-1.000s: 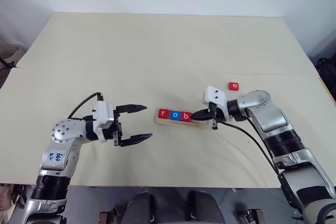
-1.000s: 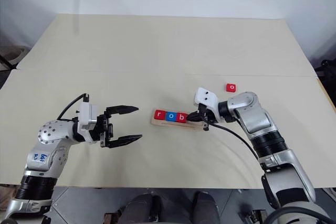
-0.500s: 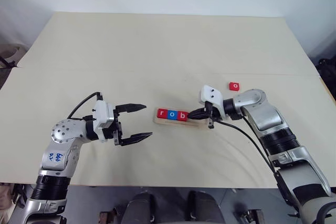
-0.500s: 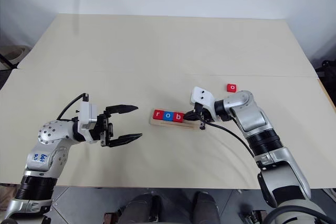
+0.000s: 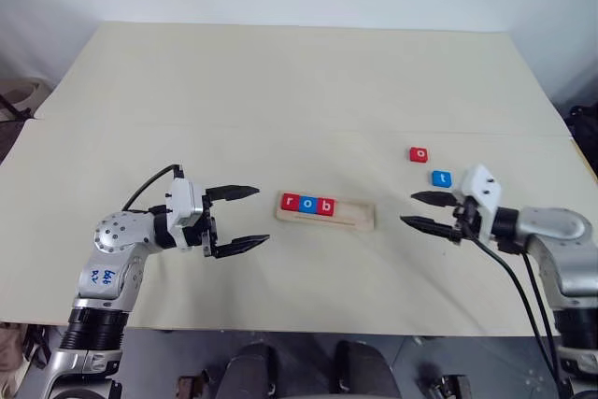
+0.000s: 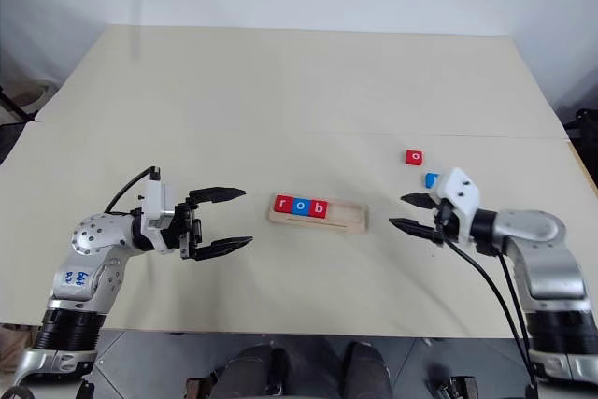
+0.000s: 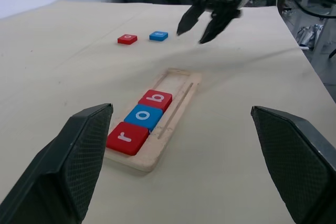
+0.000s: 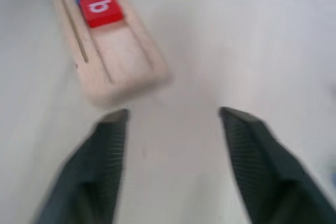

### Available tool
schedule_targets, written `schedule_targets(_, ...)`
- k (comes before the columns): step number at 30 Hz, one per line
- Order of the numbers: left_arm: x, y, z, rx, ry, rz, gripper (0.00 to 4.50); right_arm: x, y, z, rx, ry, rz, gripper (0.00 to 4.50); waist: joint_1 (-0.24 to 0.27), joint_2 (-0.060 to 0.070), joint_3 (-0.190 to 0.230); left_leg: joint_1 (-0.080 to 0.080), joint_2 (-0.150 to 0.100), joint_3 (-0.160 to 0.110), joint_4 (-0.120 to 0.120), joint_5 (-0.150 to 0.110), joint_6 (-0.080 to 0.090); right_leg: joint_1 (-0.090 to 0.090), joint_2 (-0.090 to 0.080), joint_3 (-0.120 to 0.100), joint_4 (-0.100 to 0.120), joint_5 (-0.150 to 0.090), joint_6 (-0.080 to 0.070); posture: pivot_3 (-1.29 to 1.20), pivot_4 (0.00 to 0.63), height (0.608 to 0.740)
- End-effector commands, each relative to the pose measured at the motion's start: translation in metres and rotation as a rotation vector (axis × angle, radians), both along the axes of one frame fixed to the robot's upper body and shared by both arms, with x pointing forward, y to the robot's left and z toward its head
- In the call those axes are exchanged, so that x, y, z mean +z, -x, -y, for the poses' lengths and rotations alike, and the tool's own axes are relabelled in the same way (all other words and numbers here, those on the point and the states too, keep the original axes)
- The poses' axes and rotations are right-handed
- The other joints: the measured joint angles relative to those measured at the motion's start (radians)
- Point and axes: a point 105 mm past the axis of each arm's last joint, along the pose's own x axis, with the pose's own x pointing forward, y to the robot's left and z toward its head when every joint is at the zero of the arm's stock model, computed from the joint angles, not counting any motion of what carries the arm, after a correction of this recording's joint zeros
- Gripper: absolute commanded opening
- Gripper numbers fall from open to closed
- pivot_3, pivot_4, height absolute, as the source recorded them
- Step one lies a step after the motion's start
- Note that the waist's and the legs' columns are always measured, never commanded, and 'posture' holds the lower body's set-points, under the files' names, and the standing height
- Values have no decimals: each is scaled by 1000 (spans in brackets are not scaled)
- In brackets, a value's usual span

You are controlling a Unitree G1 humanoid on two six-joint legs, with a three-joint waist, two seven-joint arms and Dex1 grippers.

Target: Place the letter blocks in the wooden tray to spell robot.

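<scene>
- A wooden tray (image 5: 326, 211) lies lengthwise across the middle of a pale tabletop (image 5: 280, 91), between the robot's two arms.
- Three letter blocks fill the tray's left part: a red r (image 5: 291, 202), a blue o (image 5: 307, 204) and a red b (image 5: 324, 206), touching side by side; the tray's right part is bare wood.
- Two more blocks lie loose on the tabletop to the right of the tray: a red o (image 5: 418, 154) farther from the robot, and a blue t (image 5: 441, 178) just nearer, close to each other but apart.
- The left gripper (image 5: 246, 216) hangs above the tabletop to the left of the tray, pointing toward it, its black fingers (image 5: 234, 192) spread wide and holding nothing.
- The right gripper (image 5: 419, 209) hangs to the right of the tray, pointing back toward it, near the blue t; its fingers (image 6: 409, 227) stand well apart and empty.
- From the right wrist, the tray's bare end (image 8: 123, 72) shows ahead of the open fingers, apart from them.
</scene>
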Motion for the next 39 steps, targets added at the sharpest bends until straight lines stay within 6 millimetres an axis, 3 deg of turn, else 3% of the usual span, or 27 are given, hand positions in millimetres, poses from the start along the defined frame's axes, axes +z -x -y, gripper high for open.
schedule_targets(1,4,-4,-6,21,24,18,4500,16,26,25,-121,-46,153,4204,6,0,0,0,0,0,0,0,0,0,0,0,-1,0,0,0,150,740)
schedule_targets(2,4,-6,-7,27,26,16,4500,12,35,30,-160,-52,156,4485,5,0,0,0,0,1,0,0,0,0,0,0,-1,0,0,0,150,740)
schedule_targets(9,4,-16,-8,17,19,12,4500,-12,78,57,-361,-55,162,4485,5,0,0,1,0,1,0,0,0,1,0,2,0,0,0,0,150,740)
schedule_targets(15,7,-19,-8,12,15,19,4500,-18,85,63,-411,-72,179,4485,-4,1,0,2,0,1,-1,0,0,0,0,3,1,0,0,0,150,740)
schedule_targets(18,8,-19,-8,12,13,26,4500,-9,68,58,-399,-82,202,4485,-8,1,0,2,0,1,-1,0,0,0,0,3,1,0,0,0,150,740)
schedule_targets(22,9,-16,-7,16,14,33,4500,-4,31,70,-530,-44,82,4485,-17,1,-1,3,0,1,0,0,0,0,-1,4,2,0,0,0,150,740)
schedule_targets(26,9,-14,-8,29,15,36,4500,22,-1,59,-501,-99,53,4485,-19,1,-1,2,1,1,0,0,0,0,-1,3,3,0,-1,0,150,740)
schedule_targets(29,8,-13,-7,33,17,35,4500,26,-27,57,-549,-120,-34,4485,-20,1,-1,2,1,0,0,0,0,0,-1,2,2,-1,-1,0,150,740)
schedule_targets(35,8,-11,-4,38,28,39,4500,24,-54,52,-558,-68,-134,4485,-13,1,-1,0,0,0,0,0,0,-1,-1,1,2,-1,-1,0,150,740)
schedule_targets(39,7,-10,-4,41,29,39,4500,36,-68,48,-575,-109,-128,4485,-18,1,-1,-1,-1,0,0,0,0,-1,-2,1,2,0,-1,0,150,740)
